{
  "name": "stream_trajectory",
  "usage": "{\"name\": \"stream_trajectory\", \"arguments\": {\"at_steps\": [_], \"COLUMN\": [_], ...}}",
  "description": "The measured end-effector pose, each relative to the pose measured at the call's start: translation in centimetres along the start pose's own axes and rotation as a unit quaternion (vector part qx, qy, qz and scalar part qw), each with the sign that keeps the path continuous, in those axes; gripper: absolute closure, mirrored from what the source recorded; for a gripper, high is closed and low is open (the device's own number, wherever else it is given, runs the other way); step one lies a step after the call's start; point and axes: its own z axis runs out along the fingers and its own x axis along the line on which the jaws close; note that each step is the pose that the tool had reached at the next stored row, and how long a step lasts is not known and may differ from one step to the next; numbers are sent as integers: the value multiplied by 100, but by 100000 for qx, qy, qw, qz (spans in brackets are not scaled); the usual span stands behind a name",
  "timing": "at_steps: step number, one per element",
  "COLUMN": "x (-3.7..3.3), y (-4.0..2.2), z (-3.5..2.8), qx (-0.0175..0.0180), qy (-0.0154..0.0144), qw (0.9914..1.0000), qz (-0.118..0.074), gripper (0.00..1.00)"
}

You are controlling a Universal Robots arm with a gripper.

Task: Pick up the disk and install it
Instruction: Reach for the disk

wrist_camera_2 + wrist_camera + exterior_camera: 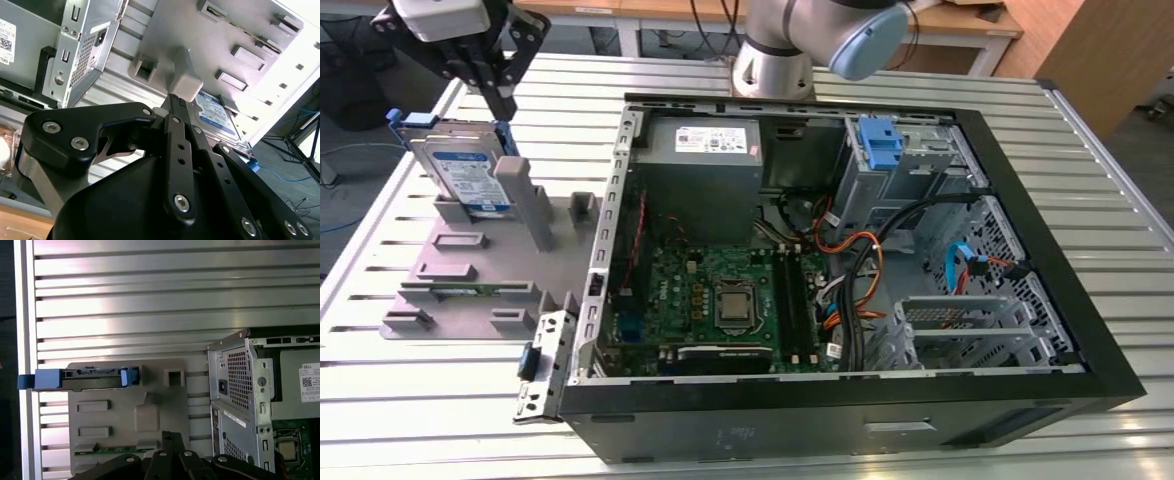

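Note:
The disk [464,168] stands on edge at the far end of a grey holder plate [467,275], on the exterior view's left. Its white and blue label faces the exterior camera, and a blue carrier frame runs round it. My gripper [503,108] hangs just above the disk, slightly toward the case side. The fingers are shut together and hold nothing. In the first wrist view the disk [80,379] is seen edge-on beyond the gripper [171,436]. In the second wrist view the gripper [172,98] points at a grey post beside the disk [217,117].
An open computer case [1067,300] lies on the slatted aluminium table [440,410], with a power-supply box [700,150], a motherboard [720,300] and cables inside. A drive bay with a blue tab [881,145] sits at the case's far corner. The holder plate has several upright posts [520,190].

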Motion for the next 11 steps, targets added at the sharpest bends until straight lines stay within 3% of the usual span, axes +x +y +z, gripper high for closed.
{"name": "stream_trajectory", "arguments": {"at_steps": [11], "x": [243], "y": [-15], "z": [19], "qx": [2], "qy": [0], "qw": [100000], "qz": [13], "gripper": [89]}}
